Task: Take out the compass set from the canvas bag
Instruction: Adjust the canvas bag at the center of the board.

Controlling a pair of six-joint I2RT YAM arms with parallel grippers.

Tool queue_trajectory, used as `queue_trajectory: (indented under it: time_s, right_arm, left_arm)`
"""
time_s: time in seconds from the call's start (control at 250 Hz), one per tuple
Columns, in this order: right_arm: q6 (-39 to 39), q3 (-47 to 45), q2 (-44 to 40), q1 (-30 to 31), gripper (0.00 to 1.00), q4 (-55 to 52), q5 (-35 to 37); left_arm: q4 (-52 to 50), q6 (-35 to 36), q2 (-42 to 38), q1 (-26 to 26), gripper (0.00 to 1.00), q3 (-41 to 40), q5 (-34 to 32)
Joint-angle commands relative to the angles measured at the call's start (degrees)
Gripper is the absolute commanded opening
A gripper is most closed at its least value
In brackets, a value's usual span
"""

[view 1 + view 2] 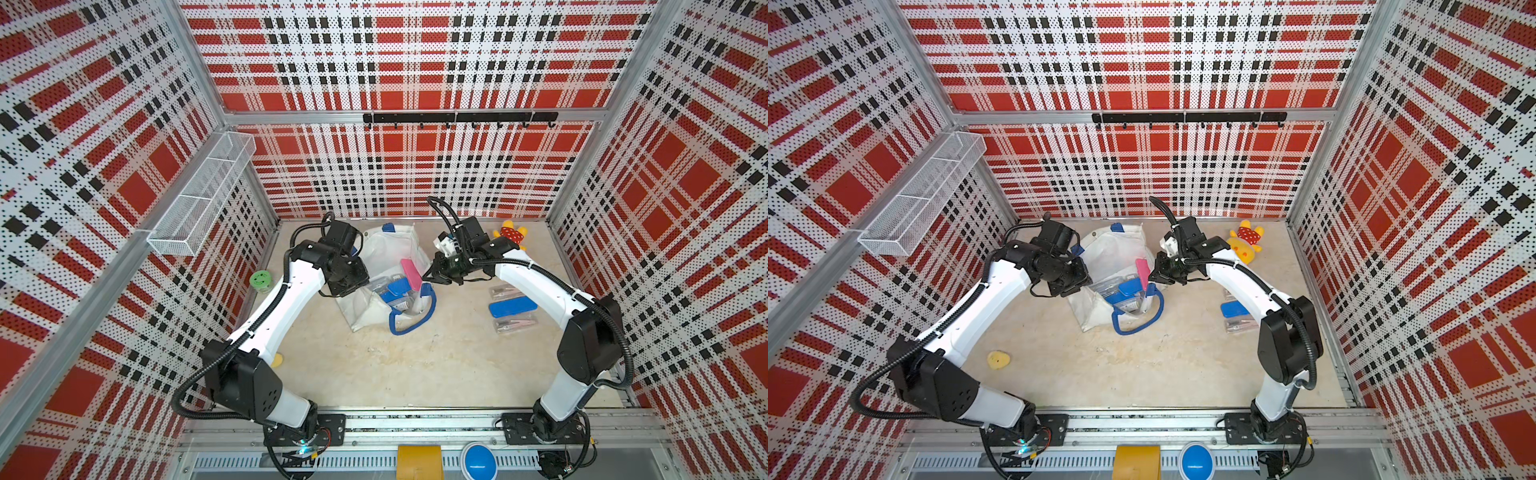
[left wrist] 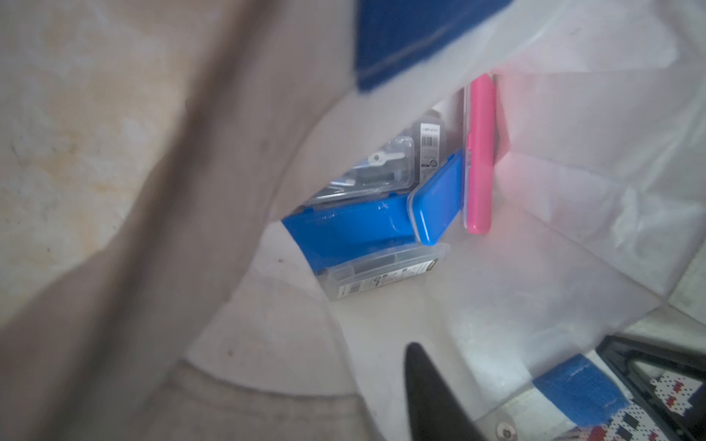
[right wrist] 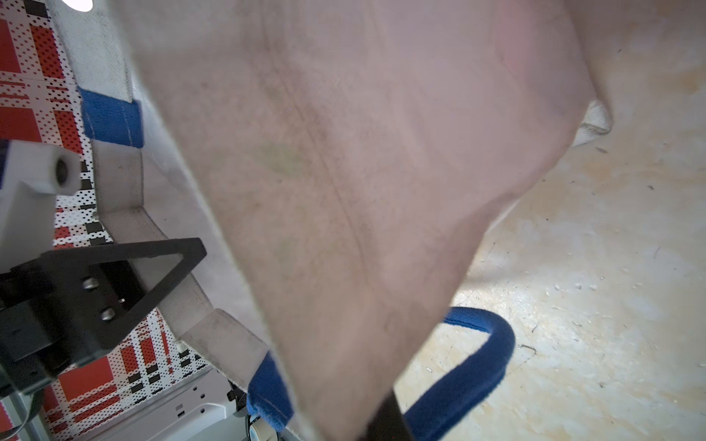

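On the mottled beige tabletop (image 1: 374, 374), walled in red plaid pegboard, we see the off-white, blue-handled canvas bag (image 1: 386, 249) gaping between both arms, holding blue, pink and clear cases, one a compass set (image 2: 366, 172); the right gripper (image 1: 428, 277) pinches its rim, while the left gripper (image 1: 358, 286) has jaws we cannot judge.

Beige tabletop (image 1: 415, 365) carries canvas bag (image 1: 368, 311), green roll (image 1: 261, 280), plush toy (image 1: 512, 235), blue case (image 1: 512, 308).

Matt woven cloth is seen on the bag (image 2: 573, 191), fuzzy webbing on its handle (image 3: 470, 378). Smooth glossy plastic is seen on the pink case (image 2: 479, 152).
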Motion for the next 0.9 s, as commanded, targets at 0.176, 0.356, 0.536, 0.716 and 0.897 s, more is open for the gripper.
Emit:
queue_trajectory:
  time_s: [0.176,0.356,0.536,0.716,0.897]
  right_arm:
    - [0.9,-2.4,-0.6,-0.4,0.0,2.9,0.9]
    - [2.6,-4.2,-1.1,-0.5,0.0,5.1,0.5]
    - [2.4,-3.9,-4.8,-0.4,0.26,2.9,4.7]
    - [1.4,-0.3,-14.3,0.6,0.5,-6.8,19.0]
    - [5.3,2.5,-17.3,8.4,0.31,-10.7,20.8]
  left_arm:
    - [-3.8,-1.1,-12.8,-2.6,0.0,-7.1,3.3]
    - [-0.4,-8.6,-19.7,-9.3,0.0,-19.1,2.3]
    - [9.0,-16.0,-23.5,-15.1,0.0,-26.8,0.3]
    - [11.6,-19.4,-24.1,-19.7,0.0,-28.0,-3.7]
    - [14.3,-22.2,-24.4,-21.9,0.0,-29.3,-5.7]
